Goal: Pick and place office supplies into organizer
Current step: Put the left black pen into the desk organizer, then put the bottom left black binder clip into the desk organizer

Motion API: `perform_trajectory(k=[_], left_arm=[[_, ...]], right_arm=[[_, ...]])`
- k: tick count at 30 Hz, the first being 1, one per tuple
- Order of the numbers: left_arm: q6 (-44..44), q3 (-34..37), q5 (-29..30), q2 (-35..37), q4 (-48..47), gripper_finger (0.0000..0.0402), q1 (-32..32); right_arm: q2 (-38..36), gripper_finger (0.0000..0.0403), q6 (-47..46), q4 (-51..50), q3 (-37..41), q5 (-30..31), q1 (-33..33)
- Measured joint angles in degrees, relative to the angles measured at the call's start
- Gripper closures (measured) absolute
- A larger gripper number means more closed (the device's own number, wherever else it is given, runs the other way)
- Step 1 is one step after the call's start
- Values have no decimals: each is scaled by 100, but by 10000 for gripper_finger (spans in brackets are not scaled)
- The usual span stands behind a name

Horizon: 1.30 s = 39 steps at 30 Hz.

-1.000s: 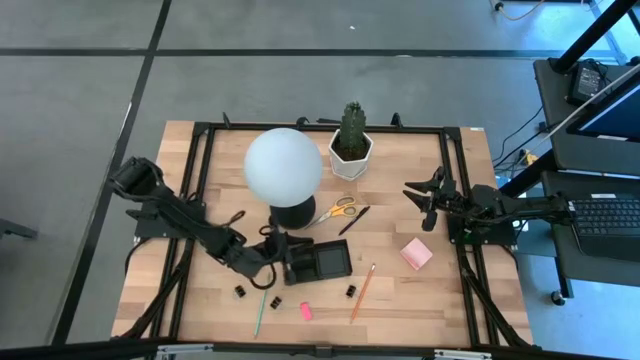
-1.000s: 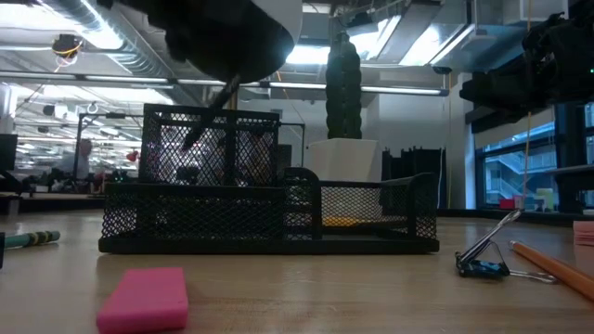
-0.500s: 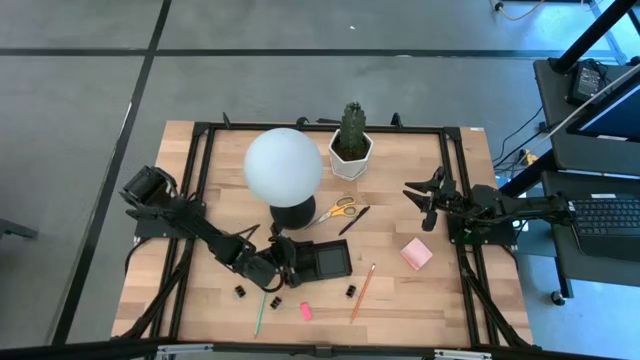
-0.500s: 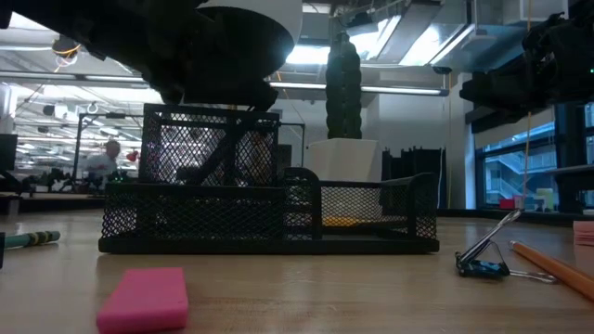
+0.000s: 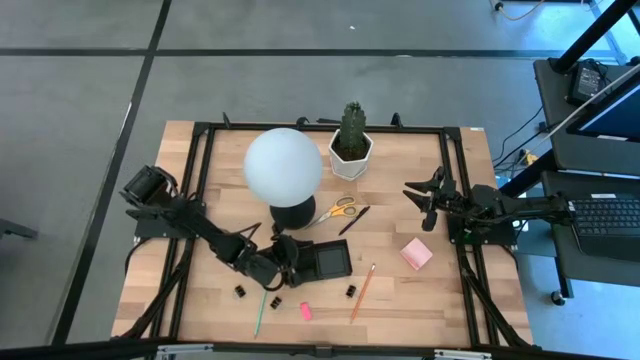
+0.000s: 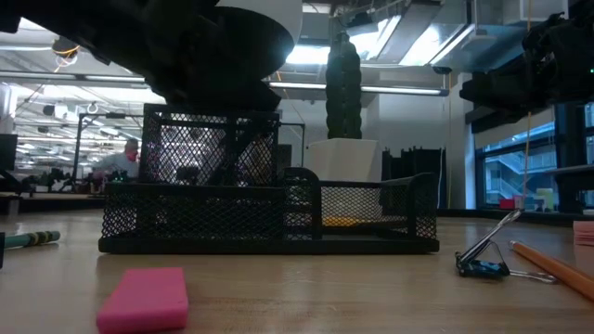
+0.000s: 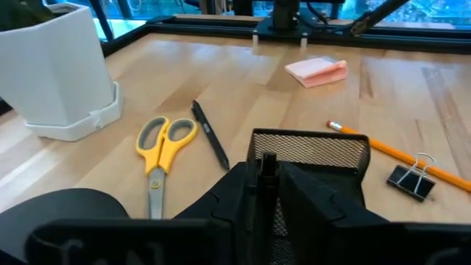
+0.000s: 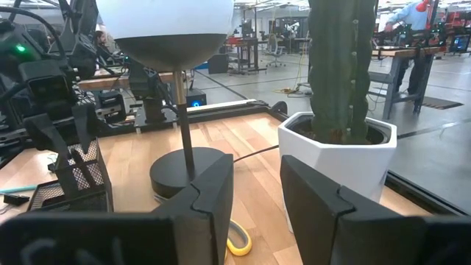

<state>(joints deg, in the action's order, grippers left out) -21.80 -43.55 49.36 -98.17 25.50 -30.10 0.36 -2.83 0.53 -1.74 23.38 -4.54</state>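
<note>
Black wire-mesh organizer tray sits mid-desk, toward the long edge opposite the potted cactus, just beside the lamp's round black base. Its tall cup compartment is at the end facing the left arm.

Left pincer hangs directly over that cup. In the low view a slim black pen leans diagonally inside the mesh, upper end toward the pincer. The left pincer has released the pen.

Right pincer waits at the desk's right edge, spread open and holding nothing.

Step in hand, judged: dropping the pen into the cup.
- Check that the lower tip is well below the rim; a leaning pen may tip out otherwise.
- Lift straight up, so the mesh wall is not snagged and the light tray not dragged.
- Mind the lamp base close by.

Not yet in the tray: yellow-handled scissors, a second black pen, orange pencil, pink eraser.
</note>
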Motion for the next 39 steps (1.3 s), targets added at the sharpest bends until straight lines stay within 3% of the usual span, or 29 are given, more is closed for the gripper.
perform_trajectory(k=[10,14,18,23,28,33,36,39], left_arm=[[808,0,98,568,4,301,57],[928,0,-319,999,22,297,-88],[2043,-2,-1062,1177,48,299,-377],[3218,-2,-1122,1178,-161,294,-848],[3309,-4,-82,1178,-479,294,-1421],[3156,-496,991,1178,-1760,300,-1994],[2853,-897,1239,1139,-2721,301,-2179],[2271,-1291,1130,1003,-3741,302,-2234]], right_arm=[[0,284,200,2,0,6,2],[0,284,310,2,1,5,2],[0,284,308,2,1,5,2],[-2,284,297,2,1,4,2],[-2,284,295,2,0,4,2],[0,284,205,0,2,2,2],[0,284,61,0,0,0,2],[0,284,-7,0,2,0,2]])
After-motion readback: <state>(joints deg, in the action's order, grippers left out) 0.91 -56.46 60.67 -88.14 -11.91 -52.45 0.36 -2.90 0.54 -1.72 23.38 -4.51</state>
